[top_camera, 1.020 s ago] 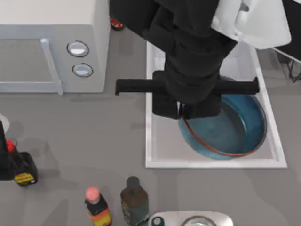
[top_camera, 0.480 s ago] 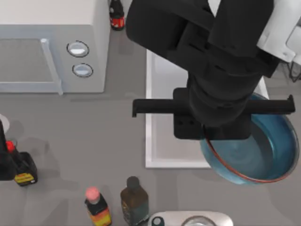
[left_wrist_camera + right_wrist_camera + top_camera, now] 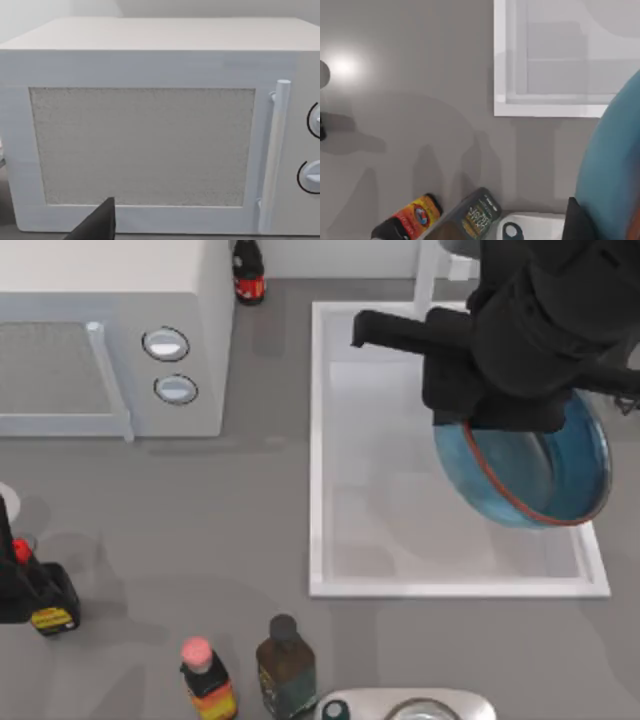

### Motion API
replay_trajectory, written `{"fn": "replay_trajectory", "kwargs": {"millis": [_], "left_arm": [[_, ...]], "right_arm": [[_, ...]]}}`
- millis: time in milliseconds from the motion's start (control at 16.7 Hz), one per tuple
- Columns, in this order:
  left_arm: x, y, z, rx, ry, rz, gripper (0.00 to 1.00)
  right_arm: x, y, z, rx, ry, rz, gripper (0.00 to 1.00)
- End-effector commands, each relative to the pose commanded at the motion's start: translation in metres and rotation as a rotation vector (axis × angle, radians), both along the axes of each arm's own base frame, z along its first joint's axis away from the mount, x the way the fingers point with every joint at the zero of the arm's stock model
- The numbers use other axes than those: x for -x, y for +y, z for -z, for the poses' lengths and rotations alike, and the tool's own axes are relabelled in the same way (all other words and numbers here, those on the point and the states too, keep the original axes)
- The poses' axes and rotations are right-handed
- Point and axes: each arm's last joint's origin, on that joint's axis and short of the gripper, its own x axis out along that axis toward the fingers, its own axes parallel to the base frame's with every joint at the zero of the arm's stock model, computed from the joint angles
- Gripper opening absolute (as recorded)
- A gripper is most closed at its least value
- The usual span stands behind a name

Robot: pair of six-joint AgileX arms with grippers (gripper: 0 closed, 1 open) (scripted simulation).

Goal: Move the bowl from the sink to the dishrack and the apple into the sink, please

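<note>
The blue bowl [image 3: 540, 470] with its reddish-brown rim hangs tilted above the right half of the white sink [image 3: 318, 440]. My right gripper [image 3: 482, 428] is shut on the bowl's rim, under the black arm that hides its far edge. In the right wrist view the bowl [image 3: 615, 165] lies along one edge beside a dark finger [image 3: 580, 220], with the sink's corner [image 3: 545, 107] beyond. The basin floor is bare. The apple and the dishrack are out of view. Of my left gripper, one dark fingertip [image 3: 100, 225] shows in front of the microwave door.
A white microwave [image 3: 110, 340] stands at the back left. A dark red-labelled bottle [image 3: 248, 270] is beside it, and the faucet post [image 3: 428, 275] rises behind the sink. Three bottles [image 3: 45, 605] [image 3: 208, 680] [image 3: 285, 665] and a metal object [image 3: 410, 705] crowd the front edge.
My right arm lifted the bowl out of the basin, swung right, then moved toward the back. The bowl now hangs tilted and higher. The left arm has not moved.
</note>
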Motion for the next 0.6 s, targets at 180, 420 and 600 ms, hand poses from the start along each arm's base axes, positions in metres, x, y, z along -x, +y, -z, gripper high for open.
{"fn": "replay_trajectory", "kwargs": {"millis": [180, 420, 600], "left_arm": [[0.000, 0.000, 0.000, 0.000, 0.000, 0.000, 1.00], [0.000, 0.000, 0.000, 0.000, 0.000, 0.000, 1.00], [0.000, 0.000, 0.000, 0.000, 0.000, 0.000, 1.00]], "right_arm": [[-0.039, -0.054, -0.010, -0.149, -0.184, 0.036, 0.00], [-0.073, -0.146, -0.027, -0.213, -0.560, 0.087, 0.00], [-0.077, -0.217, -0.039, -0.121, -0.858, 0.120, 0.00]]}}
